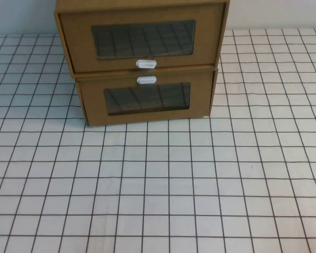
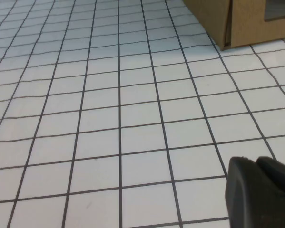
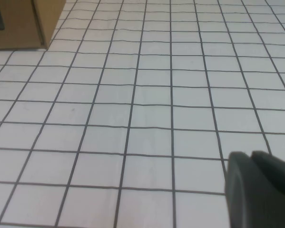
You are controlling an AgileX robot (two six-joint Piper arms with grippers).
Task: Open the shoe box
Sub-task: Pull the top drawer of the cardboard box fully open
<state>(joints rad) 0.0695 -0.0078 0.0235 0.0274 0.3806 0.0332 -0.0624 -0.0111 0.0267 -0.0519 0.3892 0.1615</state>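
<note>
2 brown shoe boxes sit stacked at the far middle of the gridded desk [image 1: 158, 184], upper shoe box [image 1: 142, 37] on lower shoe box [image 1: 147, 100], both fronts shut; upper handle [image 1: 146, 64] just above lower handle [image 1: 146, 80]; left end effector [image 2: 259, 187] above bare desk on the boxes' left side, open or closed i cannot tell; right end effector [image 3: 256, 185] above bare desk on their right side, fully closed, holding nothing

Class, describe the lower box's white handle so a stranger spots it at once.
Beyond the left gripper and right gripper, both over the white gridded table, stand two stacked brown cardboard boxes. The small white oval handle tops the lower box's front, above its dark window; its twin sits higher, on the upper box.
</note>
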